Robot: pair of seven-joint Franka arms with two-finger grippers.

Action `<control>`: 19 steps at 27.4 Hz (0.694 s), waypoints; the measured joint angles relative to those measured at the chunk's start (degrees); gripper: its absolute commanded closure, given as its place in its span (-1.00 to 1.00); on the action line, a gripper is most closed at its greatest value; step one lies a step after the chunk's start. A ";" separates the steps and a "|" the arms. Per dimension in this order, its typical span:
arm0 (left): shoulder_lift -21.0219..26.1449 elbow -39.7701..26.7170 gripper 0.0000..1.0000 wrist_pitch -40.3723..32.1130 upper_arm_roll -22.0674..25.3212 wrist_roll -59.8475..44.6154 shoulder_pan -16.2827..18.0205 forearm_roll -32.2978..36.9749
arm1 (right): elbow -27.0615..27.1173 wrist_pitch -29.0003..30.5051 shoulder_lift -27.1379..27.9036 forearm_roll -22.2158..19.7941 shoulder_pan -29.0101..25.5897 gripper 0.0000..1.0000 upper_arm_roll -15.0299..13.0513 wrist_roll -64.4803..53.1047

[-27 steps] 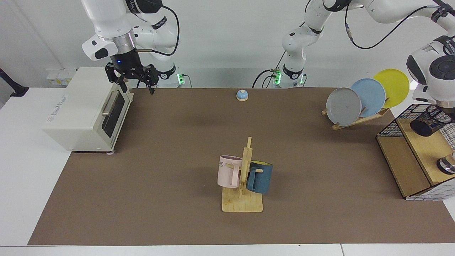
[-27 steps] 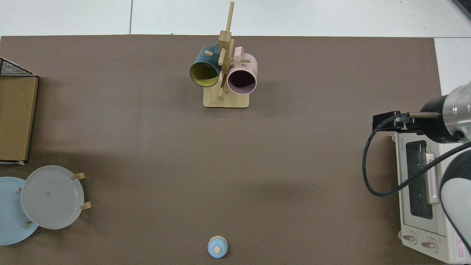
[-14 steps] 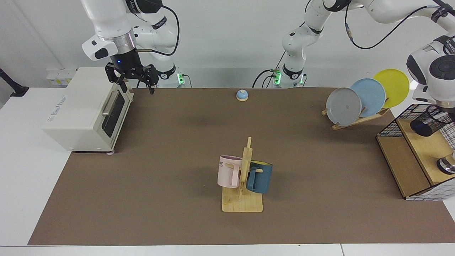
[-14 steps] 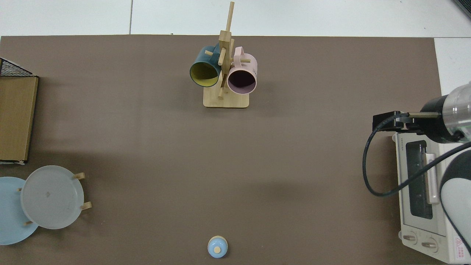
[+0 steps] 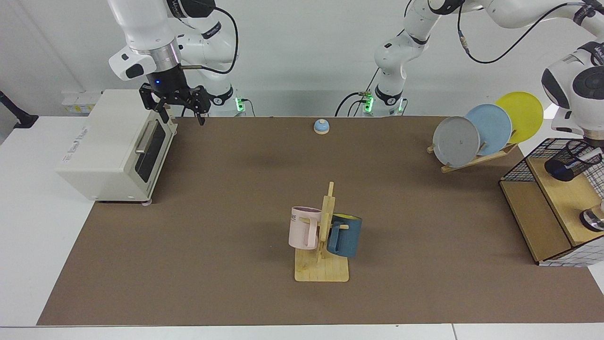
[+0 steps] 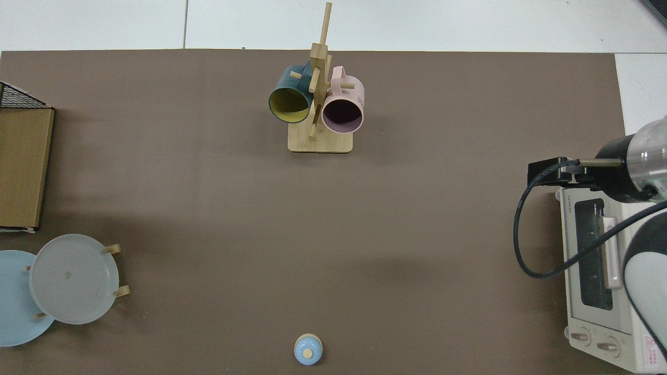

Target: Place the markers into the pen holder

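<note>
Pen holder [image 5: 572, 160], far right, tilted under my left arm; marker unseen, left fingers hidden. Right gripper [image 5: 181, 111] spread, waits upper left.

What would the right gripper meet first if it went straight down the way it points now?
Probably the brown mat just beside the toaster oven's front top corner; the right gripper hangs close to that corner, and depth is unclear.

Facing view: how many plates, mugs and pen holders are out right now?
plates: 3 (grey plate, blue plate, yellow plate)
mugs: 2 (pink mug, blue mug)
pen holder: 1
Total: 6
</note>
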 measured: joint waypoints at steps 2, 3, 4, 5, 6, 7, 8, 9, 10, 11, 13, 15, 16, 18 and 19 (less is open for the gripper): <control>-0.08 0.37 -0.44 0.00 -0.12 0.07 0.00 0.00 | 0.00 0.00 0.00 0.00 0.00 -1.00 0.00 0.00; -0.13 0.66 -0.51 0.00 -0.16 0.18 0.00 0.00 | 0.00 0.00 0.00 0.00 0.00 -1.00 0.00 0.00; -0.18 0.91 -0.57 0.00 -0.18 0.24 0.00 0.00 | 0.00 0.00 0.00 0.00 0.00 -1.00 0.00 0.00; -0.24 1.22 -0.61 0.00 -0.21 0.31 0.00 0.00 | 0.00 0.00 0.00 0.00 0.00 -1.00 0.00 0.00; -0.30 1.59 -0.68 0.00 -0.25 0.37 0.00 0.00 | 0.00 0.00 0.00 0.00 0.00 -1.00 0.00 0.00; -0.33 1.98 -0.75 0.00 -0.31 0.43 -0.01 0.00 | 0.00 0.00 0.00 0.00 0.00 -1.00 0.00 0.00; -0.35 2.36 -0.78 0.00 -0.40 0.49 -0.01 0.00 | 0.00 0.00 0.00 0.00 0.00 -1.00 0.00 0.00; -0.36 2.75 -0.79 0.00 -0.54 0.57 -0.02 0.00 | 0.00 0.00 0.00 0.00 0.00 -1.00 0.00 0.00; -0.38 3.08 -0.82 0.00 -0.80 0.66 -0.02 -0.01 | 0.00 0.00 0.00 0.00 0.00 -1.00 0.00 0.00; -0.38 3.36 -0.86 0.00 -1.21 0.68 -0.02 -0.03 | 0.00 0.00 0.00 0.00 0.00 -1.00 0.00 0.00; -0.39 3.65 -0.91 0.00 -2.23 0.69 -0.04 -0.05 | 0.00 0.00 0.00 0.00 0.00 -1.00 0.00 0.00; -0.39 3.69 -0.98 0.00 -3.11 0.69 -0.08 -0.09 | 0.00 0.00 0.00 0.00 0.00 -1.00 0.00 0.00; -0.38 3.69 -0.98 0.00 -3.55 0.69 -0.11 -0.24 | 0.00 0.00 0.00 0.00 0.00 -1.00 0.00 0.00; -0.41 3.84 -1.00 0.00 -4.69 0.63 -0.18 -1.15 | 0.00 0.00 0.00 0.00 0.00 -1.00 0.00 0.00; -0.50 4.16 -1.00 0.00 -5.25 0.51 -0.22 -1.66 | 0.00 0.00 0.00 0.00 0.00 -1.00 0.00 0.00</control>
